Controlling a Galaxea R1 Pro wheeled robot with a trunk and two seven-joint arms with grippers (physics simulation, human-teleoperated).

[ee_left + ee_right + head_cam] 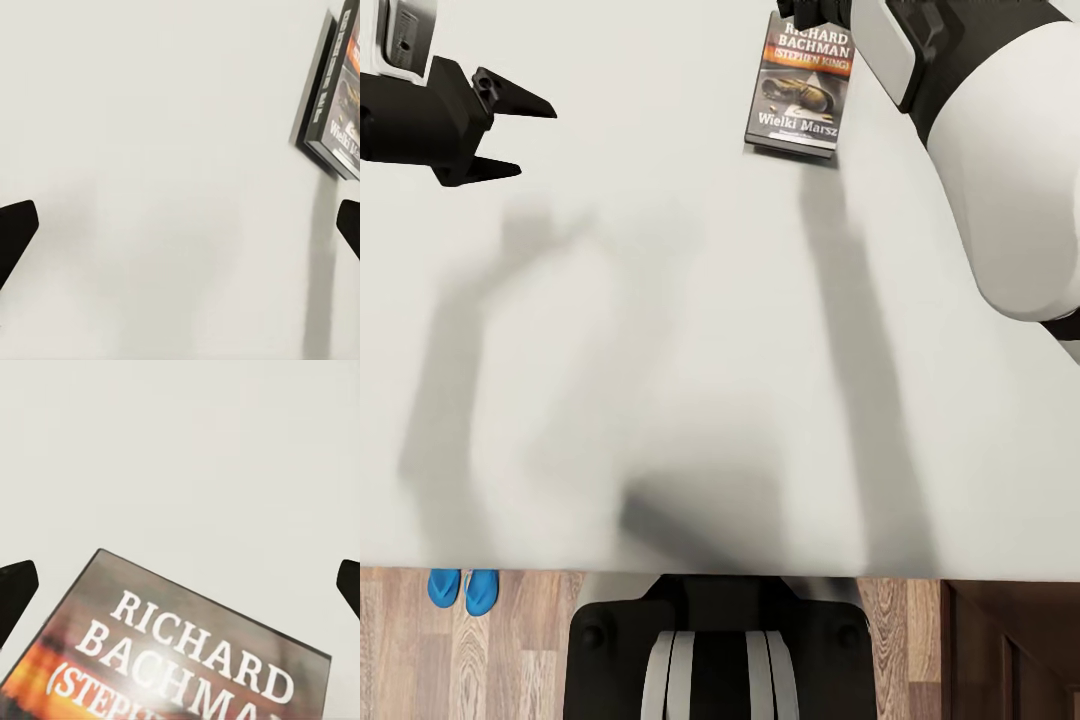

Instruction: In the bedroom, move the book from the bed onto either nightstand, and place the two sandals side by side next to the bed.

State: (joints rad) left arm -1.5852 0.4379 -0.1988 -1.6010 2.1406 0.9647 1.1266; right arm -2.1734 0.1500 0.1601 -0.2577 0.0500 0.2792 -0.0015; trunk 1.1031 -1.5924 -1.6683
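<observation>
Counts: 1 book (pixel 798 88), 2 sandals (pixel 463 590), 1 bed (pixel 660 350). Book lies flat on the off-white mattress, cover up, white lettering "RICHARD BACHMAN (STEPHEN KING)" over an orange band, "Wielki Marsz" at the near edge; far right part of the bed in head view. Sandals: both bright blue, side by side on the wood-plank floor (pixel 480 650), just past the bed's near edge, left of the robot base; only their tips show, rest is hidden under the mattress edge. Left pincer (pixel 520 135) hangs over bare mattress at the left, well apart from the book, jaws spread, nothing between them; left wrist view has the book (pixel 335 90) off to one side. Right pincer sits right at the book's far end at the frame top in head view; right wrist view shows both fingertips (pixel 16 592) spread wide either side of the book (pixel 180 652), released, not gripping it. Dark wood piece at lower right (pixel 1010 650), can't tell what it is.
</observation>
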